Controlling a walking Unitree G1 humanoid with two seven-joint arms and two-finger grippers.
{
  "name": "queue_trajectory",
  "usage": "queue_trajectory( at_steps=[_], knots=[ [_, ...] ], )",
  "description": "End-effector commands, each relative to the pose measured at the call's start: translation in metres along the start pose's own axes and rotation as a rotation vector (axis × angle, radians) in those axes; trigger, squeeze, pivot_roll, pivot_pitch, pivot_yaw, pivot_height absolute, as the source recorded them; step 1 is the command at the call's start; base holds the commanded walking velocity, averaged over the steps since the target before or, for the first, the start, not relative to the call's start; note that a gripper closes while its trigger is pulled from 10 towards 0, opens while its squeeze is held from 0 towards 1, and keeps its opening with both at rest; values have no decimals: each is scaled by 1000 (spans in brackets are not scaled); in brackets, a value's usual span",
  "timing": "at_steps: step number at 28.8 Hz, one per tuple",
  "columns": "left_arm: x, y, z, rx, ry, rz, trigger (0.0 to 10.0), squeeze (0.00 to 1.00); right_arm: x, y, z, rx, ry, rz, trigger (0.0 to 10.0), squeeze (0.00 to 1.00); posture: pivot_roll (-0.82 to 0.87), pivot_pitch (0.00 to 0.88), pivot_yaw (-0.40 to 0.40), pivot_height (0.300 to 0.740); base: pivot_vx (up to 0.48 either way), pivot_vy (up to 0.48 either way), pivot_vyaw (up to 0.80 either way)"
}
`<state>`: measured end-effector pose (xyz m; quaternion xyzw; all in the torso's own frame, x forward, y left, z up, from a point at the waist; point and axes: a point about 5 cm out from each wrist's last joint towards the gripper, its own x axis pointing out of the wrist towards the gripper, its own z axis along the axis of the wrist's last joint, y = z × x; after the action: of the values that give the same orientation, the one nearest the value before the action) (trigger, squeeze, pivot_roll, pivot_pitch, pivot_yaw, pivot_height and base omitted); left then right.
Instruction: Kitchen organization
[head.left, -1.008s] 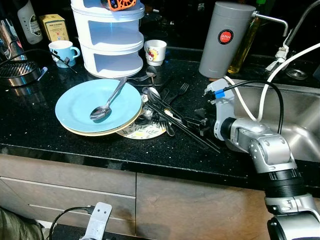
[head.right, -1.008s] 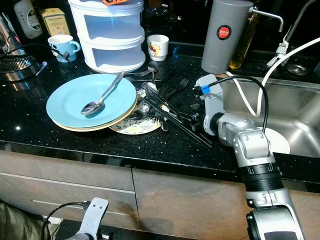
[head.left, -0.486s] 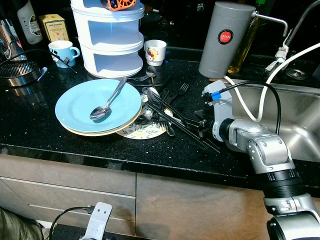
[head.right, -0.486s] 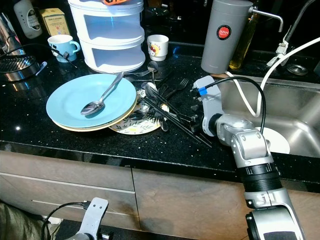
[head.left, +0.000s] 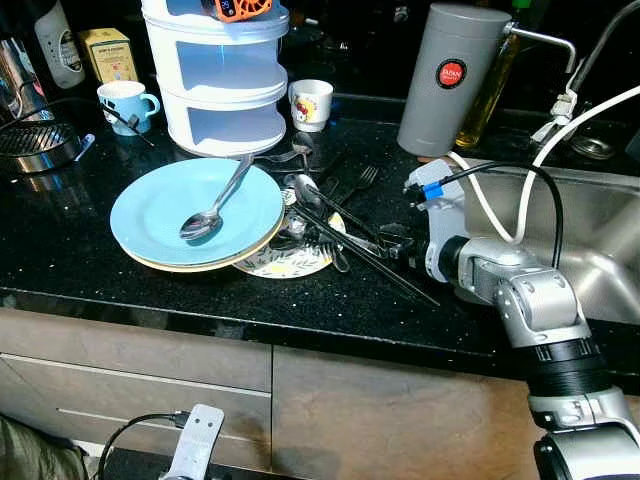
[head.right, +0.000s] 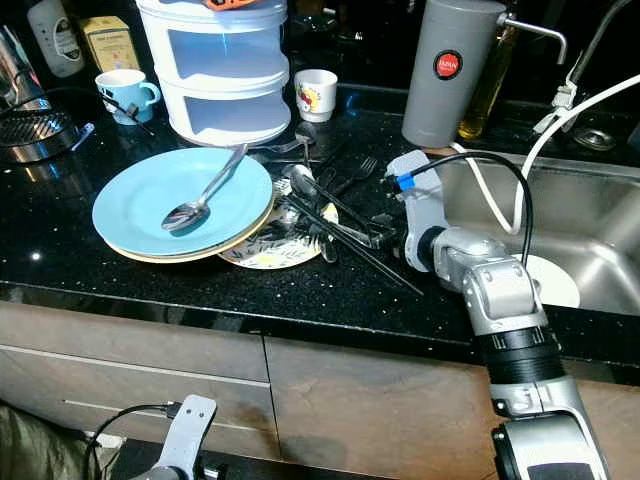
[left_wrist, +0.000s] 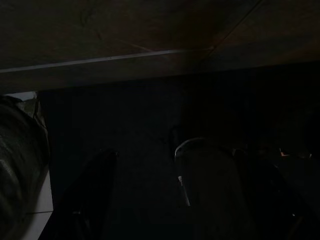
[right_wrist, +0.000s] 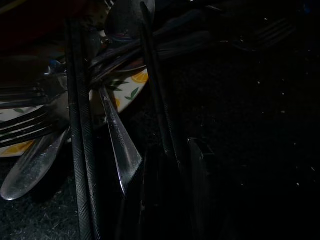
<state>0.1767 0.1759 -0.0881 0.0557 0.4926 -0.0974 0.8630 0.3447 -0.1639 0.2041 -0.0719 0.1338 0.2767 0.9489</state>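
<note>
Black counter (head.left: 60, 230), right pincer (head.left: 392, 243) pinching black chopsticks (head.left: 350, 240) slanting from patterned plate (head.left: 290, 262) toward sink (head.left: 600, 230).

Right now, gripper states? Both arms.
Left gripper: idle below the counter, fingers apart, holding nothing.
Right gripper: closed on a black chopstick in the cutlery pile.

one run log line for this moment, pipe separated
right pincer | shut on long black chopsticks | beside floral plate on black counter | left arm idle

front counter (head.left: 90, 265): open | behind: cutlery heap (head.left: 330, 215) (tangled), grey canister (head.left: 447, 80) block
</note>
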Motion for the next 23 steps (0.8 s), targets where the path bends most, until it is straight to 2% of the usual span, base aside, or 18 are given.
queue_trajectory(
  at_steps=[1,2,3,9,16,22,23],
  knots=[
    [0,-1,-5,-10,22,1,10000,0,-3,0,2,20,-13,8,2078,0,25,0,-36,740,0,0,0],
    [0,-1,-5,-10,22,1,10000,0,-3,0,2,20,-13,8,2078,0,25,0,-36,740,0,0,0],
    [0,-1,-5,-11,22,2,10000,0,-4,0,1,20,-12,10,0,0,25,0,-36,740,0,0,0],
    [0,0,-5,-11,23,3,10000,0,-4,1,1,31,-17,16,0,0,25,0,-32,740,0,0,0],
    [0,-1,-5,-9,24,1,10000,0,-5,4,12,121,-101,68,0,0,24,0,-34,740,0,0,0],
    [0,-1,-4,-6,26,-1,10000,0,-7,4,16,93,-115,71,0,0,21,0,-33,740,0,0,0],
    [0,-2,-5,-5,27,-1,10000,0,-6,3,15,75,-106,61,10000,0,21,0,-33,740,0,0,0]
  ],
)
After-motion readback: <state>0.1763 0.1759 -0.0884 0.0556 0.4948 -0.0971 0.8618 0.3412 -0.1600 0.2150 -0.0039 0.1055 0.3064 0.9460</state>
